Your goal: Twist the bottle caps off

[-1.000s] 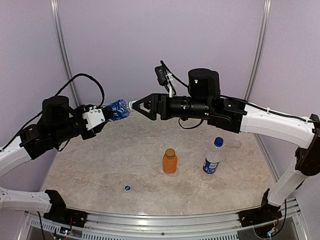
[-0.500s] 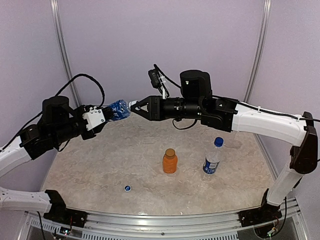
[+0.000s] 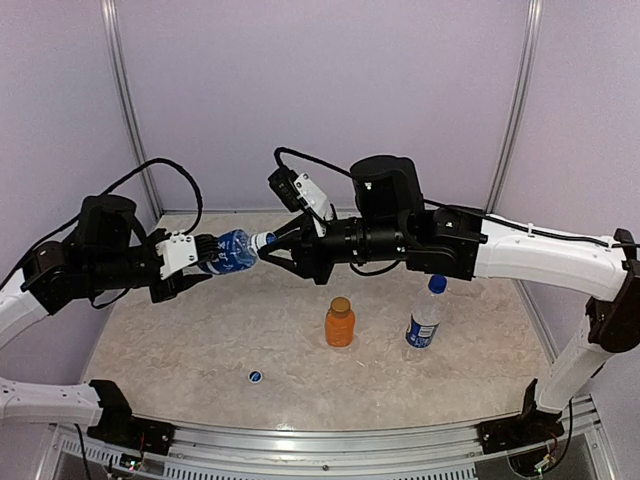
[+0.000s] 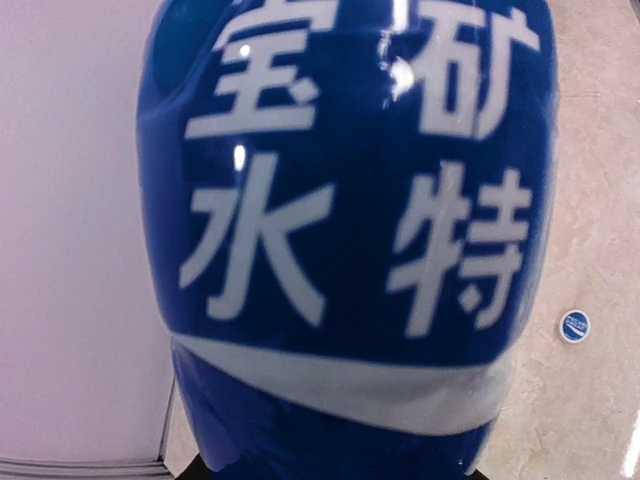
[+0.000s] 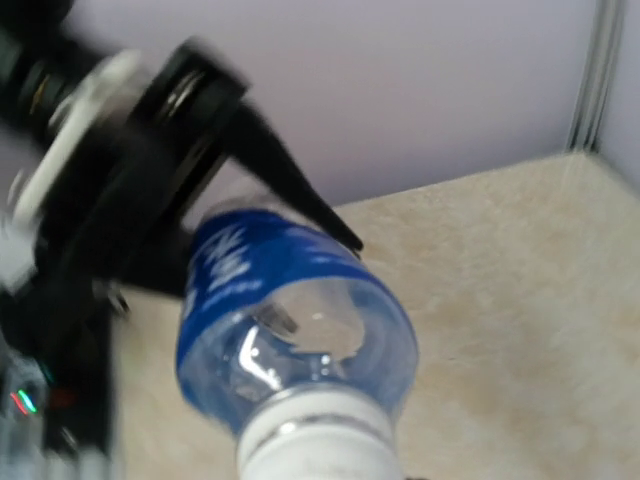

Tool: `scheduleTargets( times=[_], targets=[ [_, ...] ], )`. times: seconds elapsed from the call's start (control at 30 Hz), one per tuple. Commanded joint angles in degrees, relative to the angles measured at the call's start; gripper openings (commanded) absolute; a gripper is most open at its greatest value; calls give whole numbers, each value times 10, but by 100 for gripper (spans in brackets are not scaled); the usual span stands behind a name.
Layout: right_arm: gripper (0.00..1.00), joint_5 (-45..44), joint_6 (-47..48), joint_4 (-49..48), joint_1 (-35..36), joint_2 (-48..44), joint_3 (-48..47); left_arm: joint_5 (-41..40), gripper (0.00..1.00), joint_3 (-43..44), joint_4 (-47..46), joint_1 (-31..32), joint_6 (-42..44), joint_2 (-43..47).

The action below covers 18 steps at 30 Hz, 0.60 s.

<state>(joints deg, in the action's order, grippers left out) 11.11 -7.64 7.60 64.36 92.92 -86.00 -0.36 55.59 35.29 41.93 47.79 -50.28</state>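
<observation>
A blue-labelled bottle (image 3: pixel 230 250) (image 4: pixel 350 200) (image 5: pixel 290 320) hangs sideways above the table. My left gripper (image 3: pixel 202 257) is shut on its body. My right gripper (image 3: pixel 268 244) is shut on its white cap (image 5: pixel 315 440); the mouth end is hidden between the fingers. A second blue-labelled bottle (image 3: pixel 424 325) stands at the right with a blue cap (image 3: pixel 437 284) on it. An orange juice bottle (image 3: pixel 340 326) stands mid-table under a golden-brown cap (image 3: pixel 340 304). One loose blue cap (image 3: pixel 255 376) (image 4: pixel 574 326) with a white mark lies on the table near the front.
The marbled table (image 3: pixel 180 350) is walled by lilac panels with a metal post (image 3: pixel 515 110) at the back right. A cable (image 3: pixel 300 160) loops above the right wrist. The two standing bottles sit below the right arm.
The right arm has moved left and down, and its jaws have closed on the bottle's cap. The left arm has lowered the bottle and swung it toward the table's middle.
</observation>
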Motion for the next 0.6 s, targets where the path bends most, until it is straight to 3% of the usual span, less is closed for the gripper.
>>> scheduleTargets(
  times=[0.0,0.17,0.3,0.43,0.57],
  targets=[
    [0,-95,284,39,67,-20,18,162,38,44,151,11,-29,-4],
    [0,-149,505,76,143,-24,37,218,38,69,221,11,-29,-14],
    [0,-248,679,74,195,-27,66,239,38,75,256,11,-16,-18],
    [0,-349,777,30,225,-26,90,244,38,72,263,11,-10,-20],
    [0,-367,816,-15,234,-33,109,244,38,69,264,11,-6,-21]
  ],
)
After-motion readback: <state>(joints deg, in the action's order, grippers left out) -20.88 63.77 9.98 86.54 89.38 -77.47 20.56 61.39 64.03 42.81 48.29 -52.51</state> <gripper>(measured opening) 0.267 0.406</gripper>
